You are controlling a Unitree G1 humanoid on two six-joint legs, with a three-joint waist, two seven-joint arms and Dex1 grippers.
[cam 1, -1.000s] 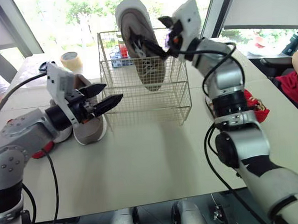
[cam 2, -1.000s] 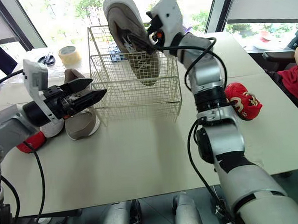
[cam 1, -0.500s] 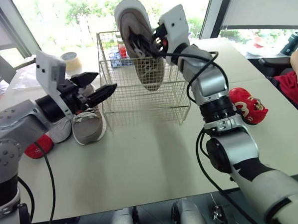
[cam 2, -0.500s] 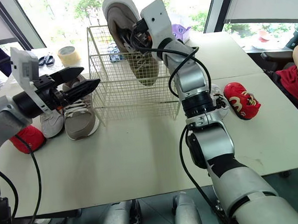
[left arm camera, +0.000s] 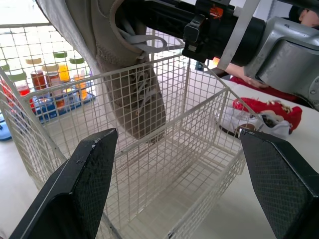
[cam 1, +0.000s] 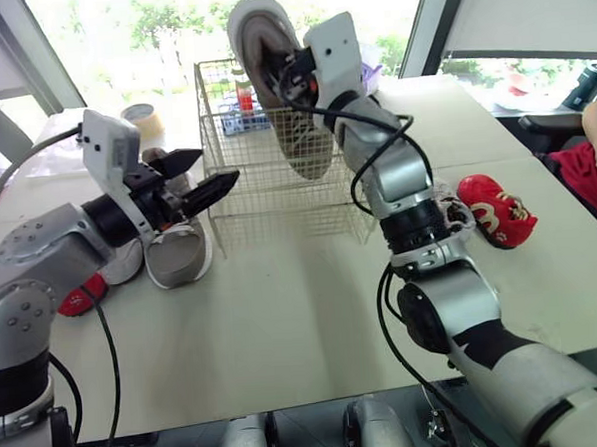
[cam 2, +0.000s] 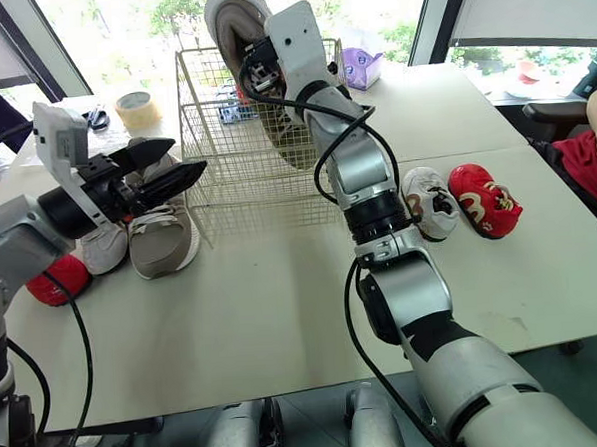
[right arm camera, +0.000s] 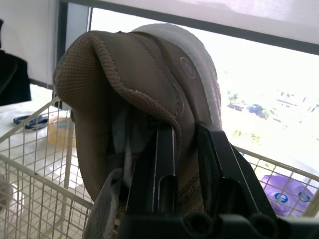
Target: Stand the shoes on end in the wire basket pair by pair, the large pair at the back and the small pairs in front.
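The right tool (right arm camera: pixel 183 130) is gripping the big beige shoe (cam 1: pixel 310 148) by its heel collar. It is holding the shoe heel up and toe down over the wire basket (cam 1: pixel 268 205), with the toe dipping below the rim. The left tool (cam 1: pixel 215 166) is hovering open and empty just off the basket's left front corner. It is hanging above the matching shoe (cam 1: pixel 180 250), which is lying on the tabletop (cam 1: pixel 283 314).

The grip is looking like the weak spot. Only a thin edge of the collar is sitting between the fingers, so the long shoe may be free to swing or slip out. Loose laces are dangling near the wire and could snag on it. The basket is holding nothing to prop the shoe, so once let go it may tip forward unless it is leaning on the back wall. The left tool is also hanging close enough that a careless move could nudge the basket.

The right wrist view is showing the clamp itself, with one finger inside the opening and the other outside. The left wrist view is showing the toe hanging apparently clear of the basket floor. The head views are showing the small white shoe (cam 2: pixel 428 202) and the red shoe (cam 2: pixel 485 199) waiting to the right of the basket.
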